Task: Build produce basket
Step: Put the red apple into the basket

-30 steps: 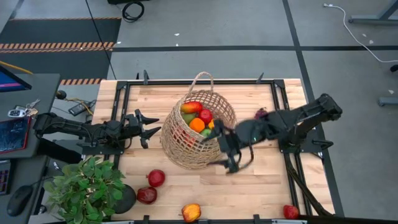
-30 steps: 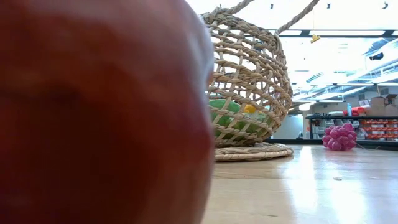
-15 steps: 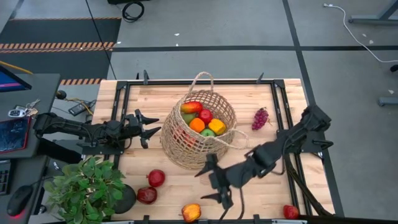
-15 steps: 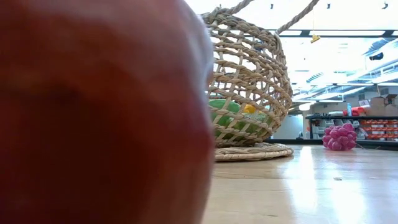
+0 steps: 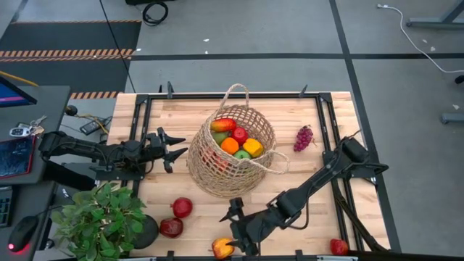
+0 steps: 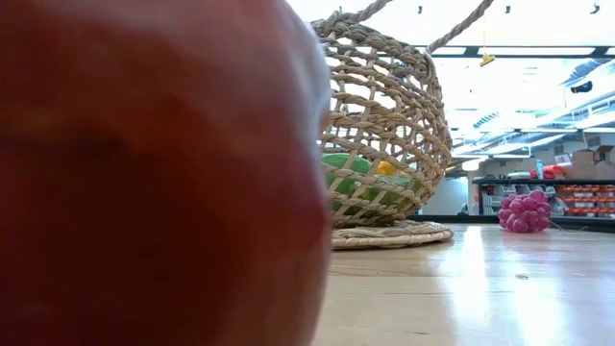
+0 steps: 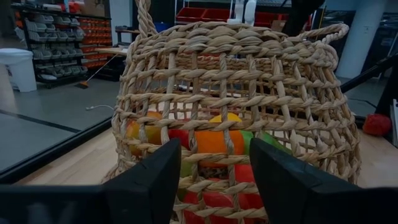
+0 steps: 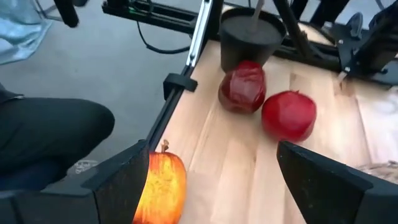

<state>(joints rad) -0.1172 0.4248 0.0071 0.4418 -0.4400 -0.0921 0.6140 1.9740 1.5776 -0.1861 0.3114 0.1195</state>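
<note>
High view puts the basket [image 5: 230, 154] mid-table, already holding several pieces of produce [image 5: 235, 138], with the right gripper [image 5: 233, 245] reaching well past its near side, jaws spread wide and empty, at a yellow-red apple [image 5: 222, 248] on the table's front edge. The left gripper [image 5: 172, 149] waits just beside the basket's left wall, fingers part open, holding nothing. Because the apple sits at the very edge, a glancing finger could roll it off the table.
</note>
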